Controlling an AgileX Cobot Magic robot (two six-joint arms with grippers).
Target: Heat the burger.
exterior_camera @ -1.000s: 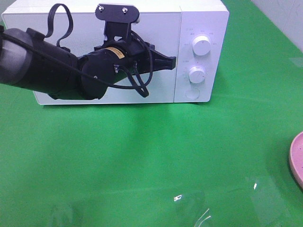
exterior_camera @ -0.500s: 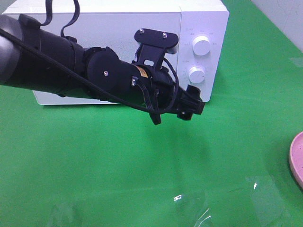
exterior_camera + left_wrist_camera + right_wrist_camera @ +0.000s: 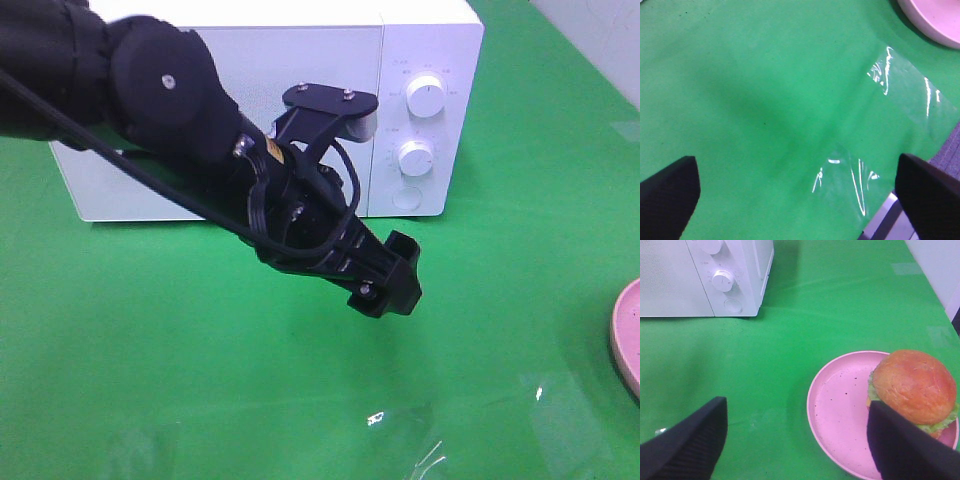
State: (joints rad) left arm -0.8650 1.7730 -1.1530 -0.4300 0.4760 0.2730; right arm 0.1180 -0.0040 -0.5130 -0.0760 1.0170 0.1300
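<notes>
The burger, with a glossy brown bun and green lettuce, sits on the right part of a speckled pink plate in the right wrist view. My right gripper is open and empty, hovering above the cloth just short of the plate. The white microwave stands at the back with its door closed. My left gripper is open and empty, hanging over the green cloth in front of the microwave; its fingertips show wide apart. The burger is out of the exterior view.
The plate's rim shows at the right edge of the exterior view and also in the left wrist view. The microwave has two knobs and a button on its right panel. Clear tape patches shine on the green cloth.
My left arm has swung from in front of the microwave door down and to the right, out over the middle of the cloth. The microwave and plate have not moved.
</notes>
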